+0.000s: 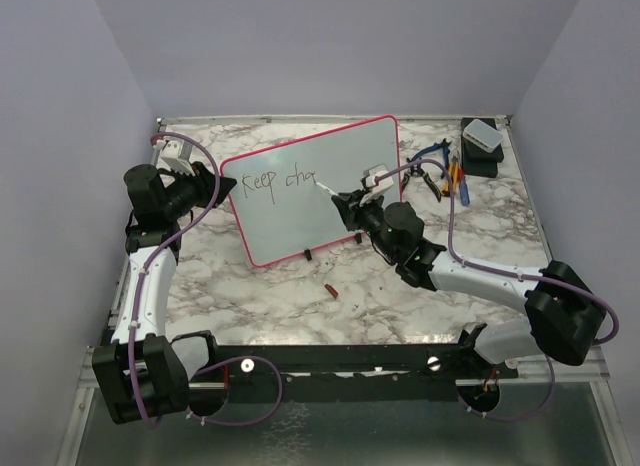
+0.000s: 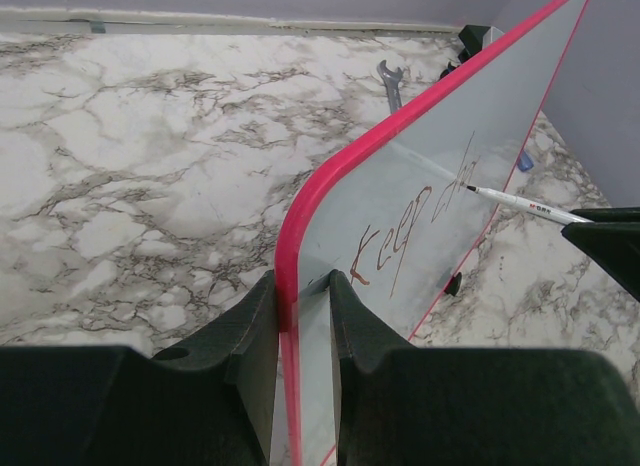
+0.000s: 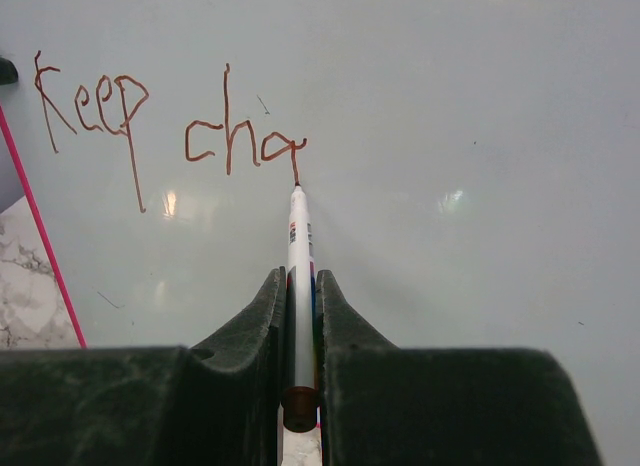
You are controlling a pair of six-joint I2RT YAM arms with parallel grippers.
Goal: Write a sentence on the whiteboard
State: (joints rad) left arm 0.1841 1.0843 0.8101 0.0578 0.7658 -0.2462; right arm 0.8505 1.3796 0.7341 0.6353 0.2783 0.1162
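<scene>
The whiteboard [image 1: 330, 176] stands tilted on black feet, red-pink framed. The sentence [image 1: 277, 180] reads "Keep cha" in brown marker; it also shows in the right wrist view [image 3: 170, 126] and the left wrist view [image 2: 410, 226]. My left gripper [image 1: 222, 184] is shut on the board's left edge, its fingers [image 2: 250, 331] on either side of the red frame [image 2: 300, 236]. My right gripper [image 1: 345, 201] is shut on a white marker [image 3: 298, 286], whose tip touches the board at the bottom of the "a". The marker also shows in the left wrist view [image 2: 520, 203].
A small red-brown marker cap [image 1: 330, 290] lies on the marble table in front of the board. Tools, among them a wrench [image 2: 390, 84], and a black and white box [image 1: 482, 144] lie at the back right. Walls enclose the table.
</scene>
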